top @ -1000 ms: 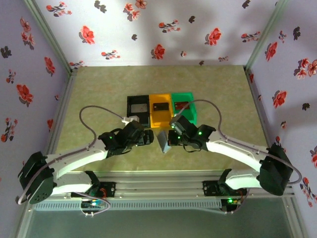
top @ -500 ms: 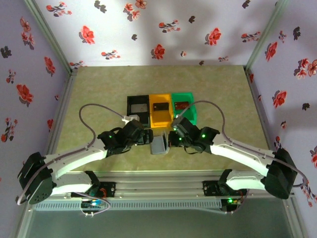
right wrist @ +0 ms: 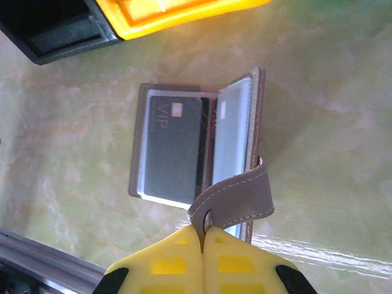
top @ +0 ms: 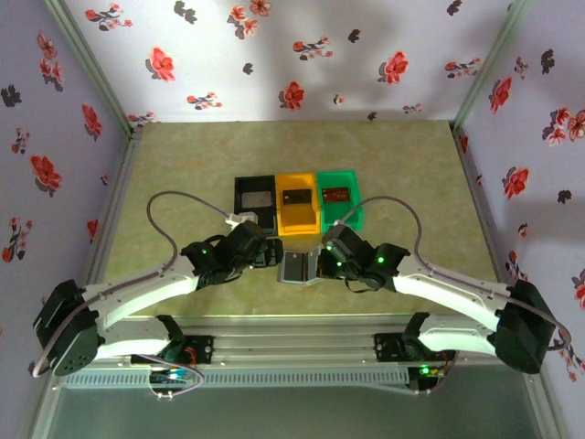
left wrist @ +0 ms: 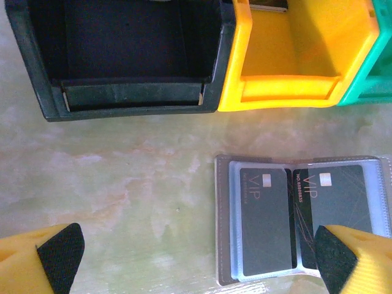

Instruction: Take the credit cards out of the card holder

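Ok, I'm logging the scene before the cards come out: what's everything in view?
bins: three, black bin, orange bin, green bin, in a row
card holder: one, grey-brown, open in front of the orange bin
VIP cards: two, dark grey, one in each holder panel
loose cards: two, reddish-brown in green bin, darker in orange bin
table: one, pale green
left gripper: yellow, open, over holder's left edge
right gripper: yellow, shut on holder's strap

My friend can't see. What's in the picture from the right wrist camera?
The right pincer, shut, pinches the brown strap of a card holder lying open on the pale green table. A dark card marked VIP sits in one pocket. A black bin and orange bin are at the top.
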You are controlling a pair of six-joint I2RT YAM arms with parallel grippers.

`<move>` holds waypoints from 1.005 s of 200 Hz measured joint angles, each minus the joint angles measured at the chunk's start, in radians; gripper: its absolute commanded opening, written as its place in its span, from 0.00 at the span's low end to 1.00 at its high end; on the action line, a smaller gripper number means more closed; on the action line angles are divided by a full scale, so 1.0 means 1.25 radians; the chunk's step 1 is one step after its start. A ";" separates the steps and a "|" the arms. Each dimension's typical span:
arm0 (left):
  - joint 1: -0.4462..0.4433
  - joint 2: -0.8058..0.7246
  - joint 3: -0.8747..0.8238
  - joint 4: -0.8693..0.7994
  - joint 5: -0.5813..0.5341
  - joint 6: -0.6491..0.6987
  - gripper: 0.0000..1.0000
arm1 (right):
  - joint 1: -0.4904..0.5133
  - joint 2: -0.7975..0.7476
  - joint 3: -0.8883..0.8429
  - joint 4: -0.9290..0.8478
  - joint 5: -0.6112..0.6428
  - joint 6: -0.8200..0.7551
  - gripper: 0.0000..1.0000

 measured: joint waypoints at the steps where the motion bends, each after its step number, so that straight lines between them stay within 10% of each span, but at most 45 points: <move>1: 0.000 0.001 0.000 0.000 0.000 0.000 1.00 | 0.000 -0.001 -0.001 0.000 0.001 0.000 0.00; 47: 0.000 0.061 0.018 -0.001 0.027 -0.001 1.00 | -0.021 -0.012 -0.054 0.000 0.004 0.009 0.00; 118: 0.000 0.204 0.115 -0.076 0.036 -0.036 0.99 | -0.042 -0.059 -0.057 -0.027 0.001 0.012 0.31; 201: 0.000 0.232 0.131 -0.135 0.060 -0.046 0.95 | -0.050 -0.071 0.020 -0.042 -0.032 0.003 0.35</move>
